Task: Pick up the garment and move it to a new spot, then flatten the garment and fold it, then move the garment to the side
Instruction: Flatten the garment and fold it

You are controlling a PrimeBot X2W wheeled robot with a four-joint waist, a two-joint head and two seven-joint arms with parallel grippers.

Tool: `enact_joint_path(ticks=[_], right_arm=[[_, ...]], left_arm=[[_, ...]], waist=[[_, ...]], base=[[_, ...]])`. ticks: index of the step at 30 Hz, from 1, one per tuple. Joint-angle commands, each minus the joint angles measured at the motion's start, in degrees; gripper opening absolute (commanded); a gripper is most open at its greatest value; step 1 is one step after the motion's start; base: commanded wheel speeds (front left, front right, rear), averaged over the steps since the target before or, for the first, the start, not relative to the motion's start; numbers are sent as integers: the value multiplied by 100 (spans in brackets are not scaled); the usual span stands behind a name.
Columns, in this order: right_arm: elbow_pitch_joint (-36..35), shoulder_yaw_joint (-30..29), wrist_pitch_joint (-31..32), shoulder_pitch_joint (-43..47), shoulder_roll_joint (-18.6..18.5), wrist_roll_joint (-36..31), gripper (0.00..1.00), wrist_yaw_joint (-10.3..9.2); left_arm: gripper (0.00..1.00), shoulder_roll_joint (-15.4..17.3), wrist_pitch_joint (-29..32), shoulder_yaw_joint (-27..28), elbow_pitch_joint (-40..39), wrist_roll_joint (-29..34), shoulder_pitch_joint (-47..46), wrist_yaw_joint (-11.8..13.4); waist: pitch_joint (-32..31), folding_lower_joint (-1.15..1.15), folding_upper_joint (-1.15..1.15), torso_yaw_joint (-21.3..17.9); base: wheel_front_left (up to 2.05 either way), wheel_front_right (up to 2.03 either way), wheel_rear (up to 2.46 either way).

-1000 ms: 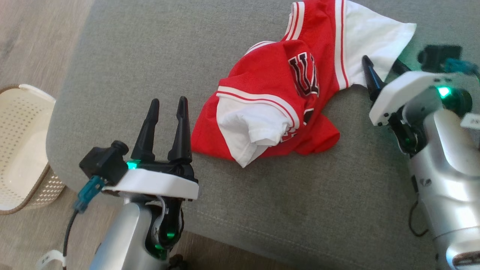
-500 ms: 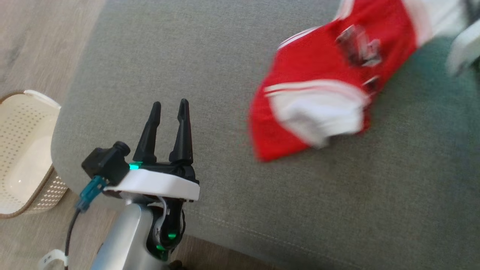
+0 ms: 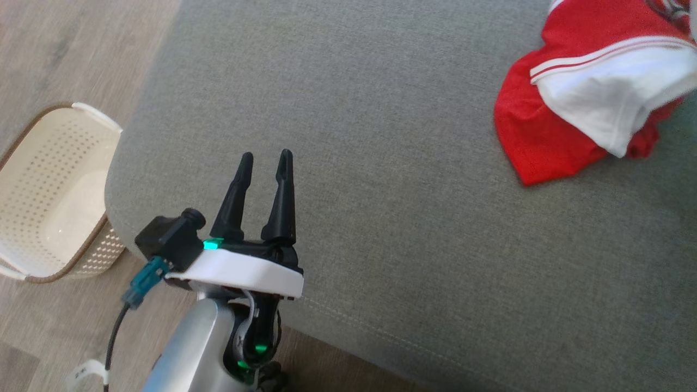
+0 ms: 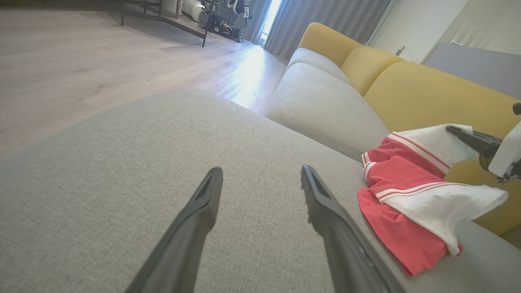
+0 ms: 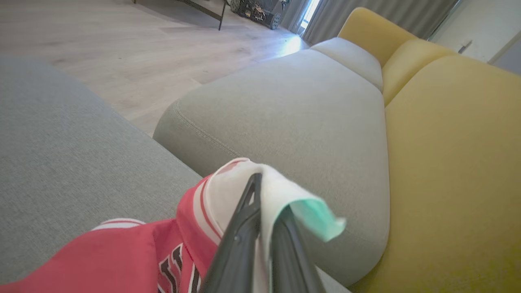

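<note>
The garment [image 3: 566, 125] is a red jersey with white sleeves and striped trim, at the upper right of the head view on the grey sofa cushion [image 3: 381, 179]. My right gripper [image 5: 268, 195] is shut on one white sleeve of the garment [image 5: 244, 191], lifting that part while red cloth trails on the cushion. From the left wrist, the right gripper [image 4: 460, 132] pinches the white sleeve and the garment [image 4: 403, 203] hangs to the seat. My left gripper [image 3: 264, 163] stands open over the cushion's front left, well apart from the garment, nothing between its fingers [image 4: 203, 203].
A cream perforated basket [image 3: 49, 190] stands on the wood floor left of the cushion. A second grey seat cushion [image 5: 293, 106] and yellow backrests [image 5: 456, 162] lie beyond. The cushion's front edge [image 3: 348, 321] runs just behind my left wrist.
My right gripper has shut on the white sleeve and pulled the garment up and to the right. The head camera has shifted too. The left gripper stays open.
</note>
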Motion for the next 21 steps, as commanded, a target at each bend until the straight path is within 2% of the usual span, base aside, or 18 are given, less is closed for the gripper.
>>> enact_joint_path(ticks=[1,2,10,14,21], right_arm=[[3,-73,-18,-68,-32,6,73,-4],[183,-152,-42,-41,-31,20,100,-4],[951,-622,-645,205,215,38,100,-4],[1055,-759,-952,303,413,116,100,-4],[1014,-966,-1737,751,960,474,100,-4]], left_arm=[[100,55,-29,184,-194,-5,-161,-8],[100,55,-29,180,-195,-5,-164,-3],[100,55,-29,344,-147,159,-166,0],[100,55,-29,438,-122,255,-204,-30],[100,55,-29,651,-81,509,-227,-116]], waist=[[13,0,0,32],[15,0,0,39],[-101,0,0,-277],[-218,0,0,-510],[-655,0,0,-1138]], base=[[0,0,0],[0,0,0],[0,0,0],[0,0,0],[0,0,0]])
